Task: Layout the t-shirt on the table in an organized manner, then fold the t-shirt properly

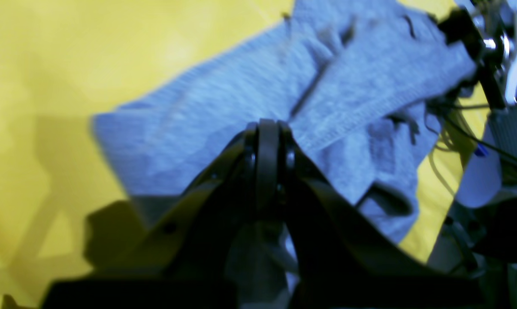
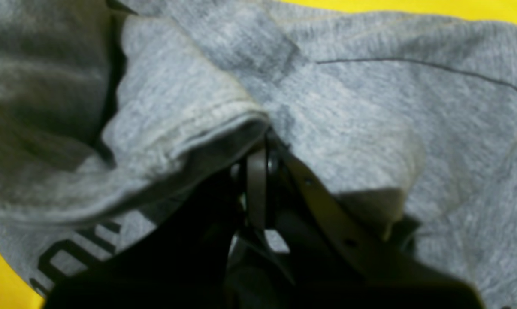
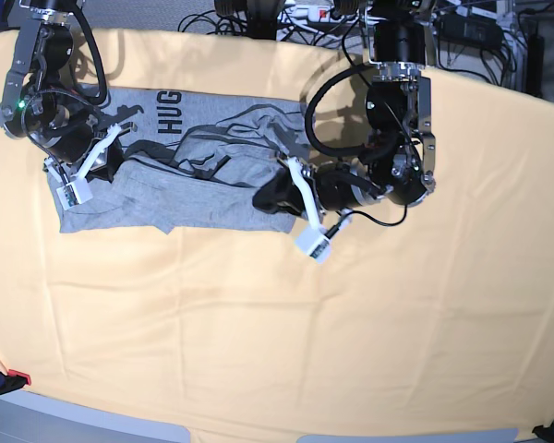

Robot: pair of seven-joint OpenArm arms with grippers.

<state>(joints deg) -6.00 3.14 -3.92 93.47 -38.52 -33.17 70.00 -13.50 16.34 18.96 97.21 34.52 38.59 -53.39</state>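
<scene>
left gripper [image 1: 267, 128]: jaws together, pinched on the t-shirt [image 1: 224, 128] fabric; in the wrist view the tips meet at a fold with a stitched hem running just beside them.
right gripper [image 2: 258, 146]: jaws together, clamped on a hemmed fold of the shirt; cloth drapes over and around the tips.
left arm [image 3: 392, 138]: on the right side of the base view, reaches down from the far edge, wrist bent sideways so the gripper [image 3: 275, 194] points at the shirt's near right corner.
right arm [image 3: 37, 92]: on the left side of the base view, comes down from the far left corner, elbow folded, gripper [image 3: 111, 157] at the shirt's left edge.
t-shirt [image 3: 180, 175]: lies in the far left part of the table [image 3: 277, 323], between the two grippers; bunched and wrinkled, upper layers folded over themselves, near edge roughly straight.
lettering [image 3: 169, 111]: black block capitals on the far strip of the shirt, reads "HUG", the rest covered by folds; part of it also shows under the right gripper [image 2: 69, 257].
table: yellow-orange cloth with faint crease lines, bare across the near half.
cables [image 3: 258, 14]: dark bundle beyond the far table edge.
</scene>
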